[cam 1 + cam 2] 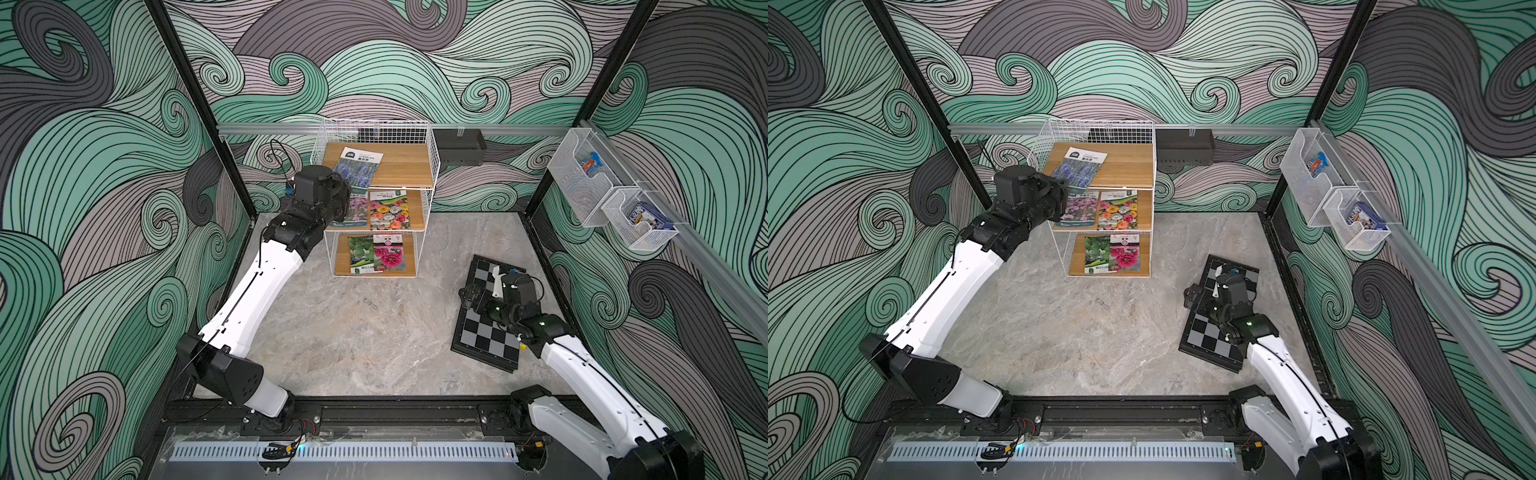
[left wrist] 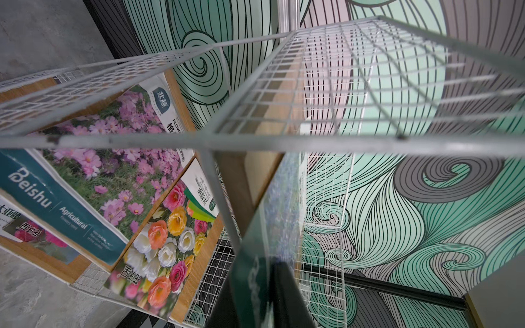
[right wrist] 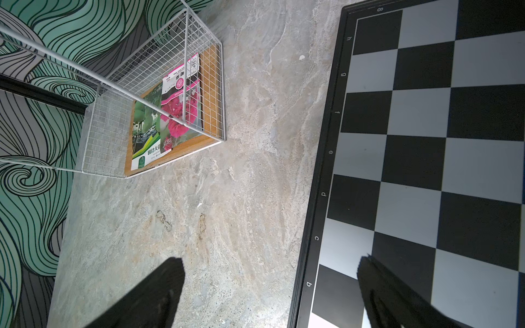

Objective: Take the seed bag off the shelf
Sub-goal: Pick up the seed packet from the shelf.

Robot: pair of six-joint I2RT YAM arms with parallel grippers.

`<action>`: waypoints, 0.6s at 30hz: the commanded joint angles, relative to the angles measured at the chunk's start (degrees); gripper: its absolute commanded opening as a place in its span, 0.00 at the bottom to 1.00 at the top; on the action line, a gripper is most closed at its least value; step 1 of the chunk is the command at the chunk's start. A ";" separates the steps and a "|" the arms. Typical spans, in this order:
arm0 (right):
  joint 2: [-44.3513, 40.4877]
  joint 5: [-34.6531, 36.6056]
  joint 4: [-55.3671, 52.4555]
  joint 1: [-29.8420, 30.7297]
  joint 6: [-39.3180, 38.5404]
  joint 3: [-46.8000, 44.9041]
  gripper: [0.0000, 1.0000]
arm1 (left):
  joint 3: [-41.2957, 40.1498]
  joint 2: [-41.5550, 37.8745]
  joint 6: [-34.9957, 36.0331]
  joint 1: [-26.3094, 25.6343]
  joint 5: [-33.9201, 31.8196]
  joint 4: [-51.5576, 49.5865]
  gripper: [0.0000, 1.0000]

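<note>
Seed bag [image 1: 358, 166] [image 1: 1080, 165] lay flat and skewed on the top board of the shelf [image 1: 409, 168] [image 1: 1129, 166]. Its lower end overhung the front-left corner.

The desk [image 1: 353, 332] carried the shelf at the back. A chessboard [image 1: 486, 332] lay to the right, well apart from it.

Middle tier: pink-flower bag [image 1: 357, 210] beside mixed-flower bag [image 1: 390, 210]. Bottom tier: green bag [image 1: 360, 254] beside red-flower bag [image 1: 389, 254], edges overlapping.

In both top views the wrist housing of the left arm [image 1: 320, 191] sat at that corner and mostly hid the grip, so it was not readable from above.

The left wrist view filled that in. There the seed bag [image 2: 284, 204] was edge-on and blurred, running down between the left fingers [image 2: 284, 295]. They stood close together, one on each face of the overhanging end, and looked pinched onto it. The two middle-tier bags showed behind the wire [image 2: 312, 142].

The right wrist view had no seed bag, only the bottom tier [image 3: 113, 113] and the chessboard [image 3: 426, 142]. The right fingers [image 3: 153, 298] were spread wide and held nothing. One hung over bare desk, the other over the chessboard's edge, well apart from the shelf.
</note>
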 commanded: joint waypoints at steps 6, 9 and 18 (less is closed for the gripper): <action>-0.06 0.65 0.29 0.55 0.70 -0.97 0.99 | 2.93 -1.21 0.98 0.26 0.91 0.35 0.16; 0.07 0.69 0.30 0.56 0.75 -0.92 0.99 | 2.84 -1.67 1.06 0.29 1.03 -0.13 0.17; 0.16 0.69 0.31 0.66 0.69 -1.00 0.99 | 1.52 -3.24 0.59 0.28 1.15 0.19 0.22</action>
